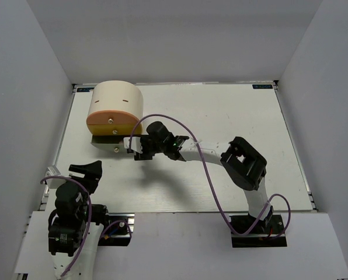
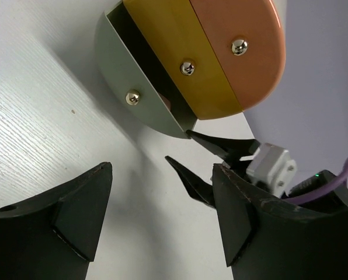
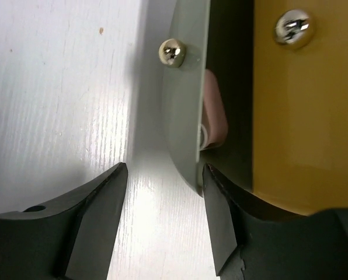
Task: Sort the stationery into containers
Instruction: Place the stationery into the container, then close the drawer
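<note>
While the cream half-cylinder box (image 1: pixel 117 100) was set at the far left of the bench (image 1: pixel 232 116), its lowest grey drawer (image 3: pixel 185 99) was shown pulled out, with a pink piece (image 3: pixel 215 111) lodged inside. The right end effector (image 3: pixel 164 175) was positioned released at the drawer's corner. The left end effector (image 2: pixel 161 192) was kept released nearer the arms' bases, with nothing grasped.

A white table (image 1: pixel 232 116) with a fine grain is being shown from above. Near its far left corner, a cream half-cylinder box (image 1: pixel 117 99) is being carried, with an orange drawer (image 2: pixel 244 52) stacked over a yellow drawer (image 2: pixel 180 52). A grey bottom drawer (image 2: pixel 118 70) is being kept pulled out over the surface. Two arm bases (image 1: pixel 258 224) are being borne at the near edge.
</note>
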`<action>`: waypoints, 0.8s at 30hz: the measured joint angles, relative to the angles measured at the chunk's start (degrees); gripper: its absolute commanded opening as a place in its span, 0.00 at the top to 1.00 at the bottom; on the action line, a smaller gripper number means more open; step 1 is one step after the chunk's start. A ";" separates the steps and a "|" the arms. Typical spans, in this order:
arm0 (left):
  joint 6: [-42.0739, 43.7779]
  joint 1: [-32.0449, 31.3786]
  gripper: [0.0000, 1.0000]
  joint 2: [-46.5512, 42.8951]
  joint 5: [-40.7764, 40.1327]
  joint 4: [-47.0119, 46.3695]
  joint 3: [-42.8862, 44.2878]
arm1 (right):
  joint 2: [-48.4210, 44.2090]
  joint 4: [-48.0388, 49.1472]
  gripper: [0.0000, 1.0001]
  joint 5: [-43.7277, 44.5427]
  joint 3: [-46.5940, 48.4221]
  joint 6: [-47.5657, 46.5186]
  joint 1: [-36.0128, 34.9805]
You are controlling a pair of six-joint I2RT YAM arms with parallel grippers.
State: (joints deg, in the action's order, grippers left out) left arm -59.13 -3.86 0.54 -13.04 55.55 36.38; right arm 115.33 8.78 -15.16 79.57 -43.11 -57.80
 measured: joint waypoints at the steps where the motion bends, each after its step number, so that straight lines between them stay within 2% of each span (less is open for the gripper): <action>1: 0.02 0.00 0.23 0.20 0.20 -0.11 -0.24 | -0.52 0.11 0.42 0.00 -0.17 0.33 -0.02; 3: 0.04 0.00 0.28 1.75 1.07 -0.70 -0.76 | -2.23 0.28 0.49 0.00 -0.57 1.07 0.02; 4: 0.02 0.00 0.30 3.06 1.84 -1.29 -1.16 | -3.28 0.28 0.58 0.02 -0.68 1.44 0.07; 5: 0.07 0.00 0.32 4.61 2.78 -2.19 -1.75 | -4.31 0.37 0.63 0.02 -0.72 1.88 0.17; 6: 0.00 0.00 0.39 6.12 3.63 -3.21 -2.38 | -5.44 0.44 0.66 0.00 -0.74 2.49 0.26; 9: -1.11 0.00 0.49 10.75 6.80 -6.99 -5.33 | -9.33 1.18 0.71 0.02 -1.42 4.61 0.90; 10: -1.73 0.00 0.55 11.80 7.74 -8.11 -6.29 | -10.80 1.31 0.74 0.13 -1.92 5.46 1.18; 12: -3.78 0.00 0.62 13.75 9.55 -11.43 -8.81 | -13.42 1.70 0.88 0.33 -3.17 6.84 2.03; 13: -5.22 0.00 0.69 14.60 10.56 -13.05 -10.08 | -14.49 1.68 0.94 0.52 -3.63 7.78 2.54; 15: -8.92 0.02 0.70 16.68 12.41 -17.40 -13.11 | -16.26 1.64 1.00 1.03 -4.72 9.73 3.85; 17: -13.31 0.17 0.72 18.25 14.14 -21.84 -16.76 | -17.88 1.70 1.00 1.51 -6.75 11.37 5.55; 19: -18.08 0.44 0.72 19.28 15.74 -26.08 -20.81 | -19.41 1.16 0.90 1.90 -9.20 12.74 7.45; 21: -22.58 0.70 0.66 19.52 16.52 -31.36 -25.40 | -20.76 0.55 0.75 2.32 -11.96 13.99 9.75; 24: -28.44 0.76 0.52 19.39 16.72 -39.08 -31.63 | -23.04 -0.83 0.68 2.91 -15.74 15.23 12.68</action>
State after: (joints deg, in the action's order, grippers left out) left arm -87.57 -3.09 19.92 3.68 16.47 4.75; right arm 92.29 7.94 -12.25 63.83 -27.88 -45.12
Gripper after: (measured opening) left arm 0.409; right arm 0.286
